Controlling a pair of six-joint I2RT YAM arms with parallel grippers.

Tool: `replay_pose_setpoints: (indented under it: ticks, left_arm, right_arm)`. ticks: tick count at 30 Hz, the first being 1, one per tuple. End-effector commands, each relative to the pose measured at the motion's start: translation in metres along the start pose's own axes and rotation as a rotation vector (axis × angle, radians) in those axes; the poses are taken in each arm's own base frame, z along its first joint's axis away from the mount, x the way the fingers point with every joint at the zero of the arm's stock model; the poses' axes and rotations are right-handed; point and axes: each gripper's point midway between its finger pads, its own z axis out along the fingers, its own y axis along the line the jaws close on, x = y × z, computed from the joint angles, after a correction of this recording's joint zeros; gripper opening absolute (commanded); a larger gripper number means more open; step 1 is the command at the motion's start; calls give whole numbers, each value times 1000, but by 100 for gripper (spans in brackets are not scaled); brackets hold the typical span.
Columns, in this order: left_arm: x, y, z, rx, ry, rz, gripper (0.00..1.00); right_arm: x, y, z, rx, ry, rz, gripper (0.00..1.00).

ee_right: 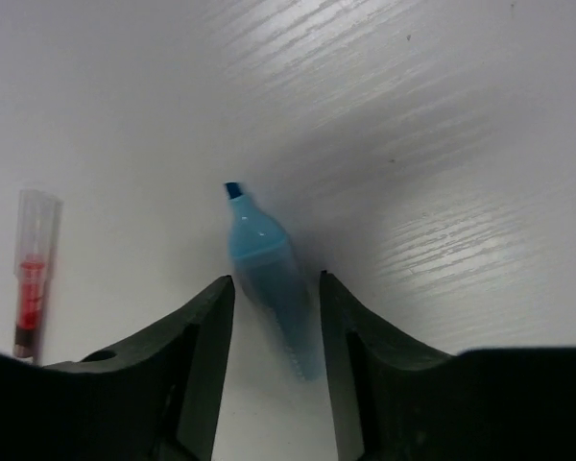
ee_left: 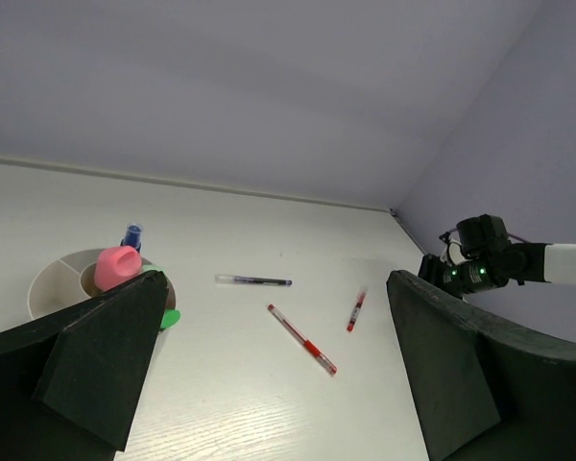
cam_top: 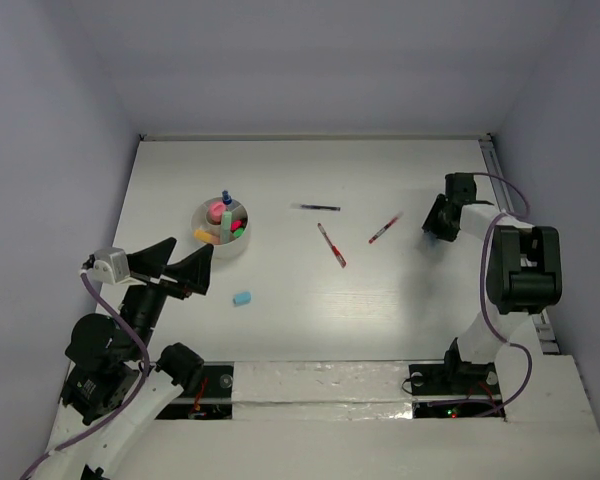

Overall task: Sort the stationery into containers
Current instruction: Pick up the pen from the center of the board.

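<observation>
left claw point(cam_top: 190, 250) wide open, near white cup point(cam_top: 197, 222) | right claw point(ee_right: 276, 280) open around light-blue marker point(ee_right: 254, 235) | red pen point(ee_right: 31, 279) lying on bench point(ee_right: 442, 144) alongside

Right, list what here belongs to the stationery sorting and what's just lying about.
Job: white cup; markers in it; black pen; two red pens; light-blue eraser; blue marker between the right jaws.
Just there: metal rail along the right side; nothing else loose shows.
</observation>
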Motion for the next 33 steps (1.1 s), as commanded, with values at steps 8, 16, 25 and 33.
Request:
replay_pose_setpoints:
  ticks: [8, 16, 25, 33]
  left_arm:
    - [3, -13, 11, 61, 8, 22, 79]
    - [51, -45, 30, 237, 214, 49, 33]
    - [90, -48, 52, 259, 363, 44, 20]
    - [108, -31, 65, 178, 424, 46, 48]
  right_arm:
    - [9, -14, 1, 70, 60, -42, 12]
    - [-5, 63, -57, -173, -93, -114, 4]
    - [52, 236, -168, -679, -154, -271, 3]
    - [118, 371, -278, -1149, -182, -366, 3]
